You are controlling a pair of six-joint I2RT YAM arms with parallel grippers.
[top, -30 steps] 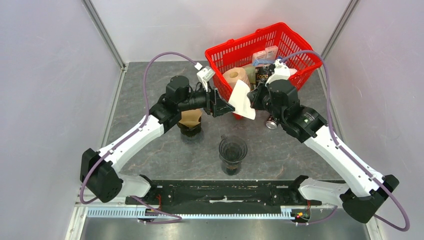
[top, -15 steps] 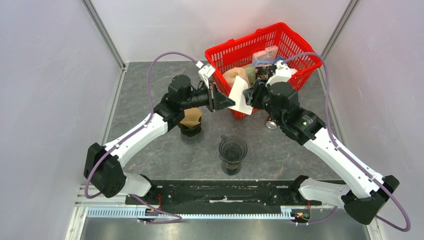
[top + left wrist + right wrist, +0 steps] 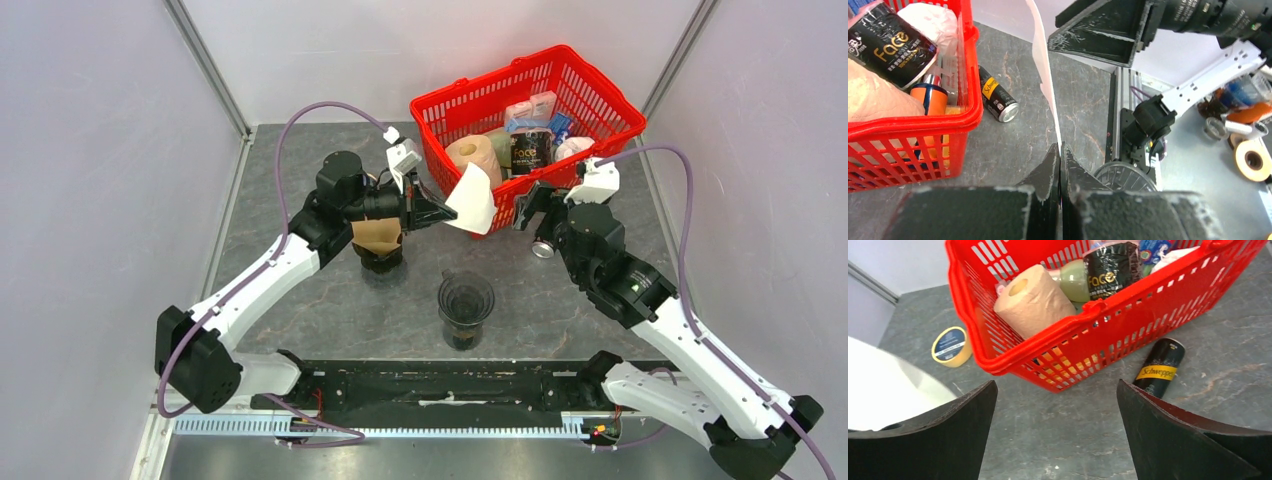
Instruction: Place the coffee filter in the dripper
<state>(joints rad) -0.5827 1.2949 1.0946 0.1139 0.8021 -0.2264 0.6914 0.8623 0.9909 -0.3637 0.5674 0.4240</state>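
From above, a grey marbled worktop [image 3: 400,310] is lying between pale walls, with a black rail running along its near edge. A red basket [image 3: 600,110] of groceries is sitting at the far right corner, and a dark dripper [image 3: 466,299] is standing empty near the middle of the near edge. The left gripper [image 3: 440,212] is pinching the white coffee filter [image 3: 474,198] in the air in front of the basket, beyond the dripper and well apart from it. The right gripper [image 3: 530,205] is hanging just right of the filter with its jaws spread wide, holding nothing. A brown cup-like item [image 3: 378,238] is standing under the left arm, and a can [image 3: 543,247] is lying beside the basket. In the left wrist view, the closed fingers [image 3: 1050,165] are clamping the filter's [image 3: 1043,75] lower edge; the can [image 3: 998,102] is lying just beside the basket's wall [image 3: 965,115], and the dripper's rim [image 3: 1120,177] is showing to the right. In the right wrist view, the wide-set fingers [image 3: 948,440] are framing the basket [image 3: 1148,300] and the can [image 3: 1160,367], a tape roll [image 3: 952,346] is lying left of the basket, and the filter [image 3: 883,390] is filling the left edge.
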